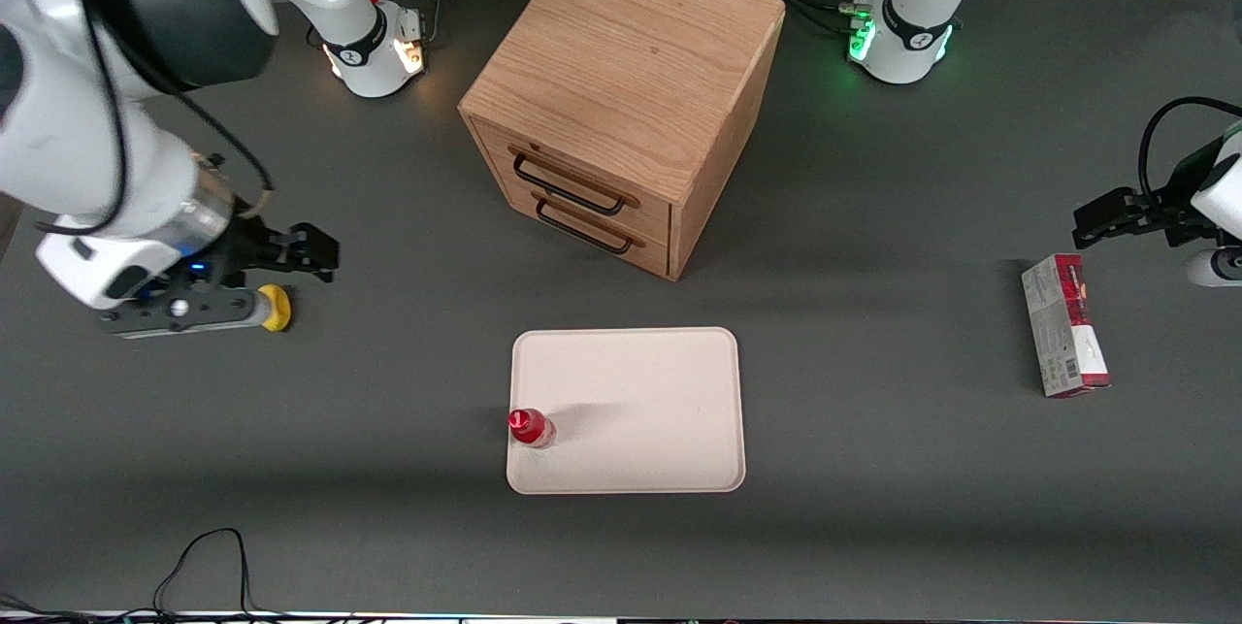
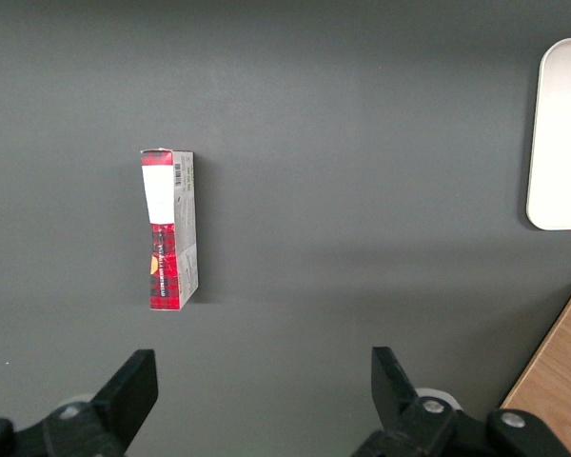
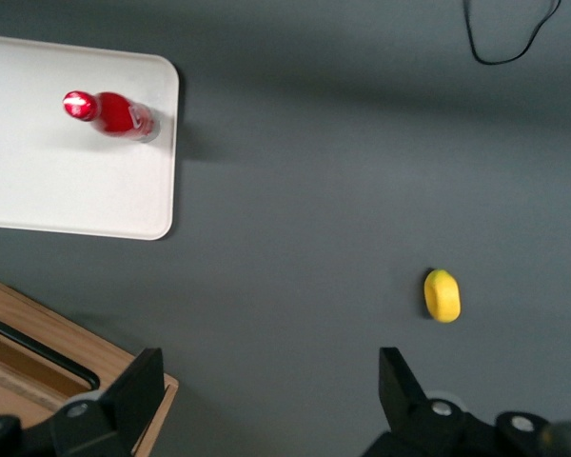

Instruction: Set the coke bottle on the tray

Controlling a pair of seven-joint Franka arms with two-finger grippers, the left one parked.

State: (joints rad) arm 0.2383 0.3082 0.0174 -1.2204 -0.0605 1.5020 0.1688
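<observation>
— Dark grey matting covers the whole table (image 1: 873, 527), doesn't it? What's sitting on it?

— Plenty. At the top centre of the front view stands a wooden drawer cabinet (image 1: 621, 90) with two black handles facing the camera. Nearer the camera than that, in the lower middle of the frame, lies the cream tray (image 1: 640, 401).

— And the coke bottle?

— The coke bottle (image 1: 530, 427) stands upright on the tray, close to the rim at the tray's edge toward the working arm's end of the table. The wrist camera shows it too (image 3: 112, 113), red cap and red body, on the tray (image 3: 67, 190) just inside a rounded corner.

— Where's the gripper?

— The gripper (image 1: 199, 306) hangs at the middle left of the front view, well apart from the tray, over bare table. Its two black fingers (image 3: 133, 400) are spread wide with nothing between them.

— Anything near it?

— A lemon (image 1: 276, 307) lies on the matting just beside it; the wrist camera has it clear of the fingers (image 3: 442, 294). Toward the parked arm's end, at the middle right of the front view, a red-and-grey carton box (image 1: 1064, 325) lies flat.
</observation>
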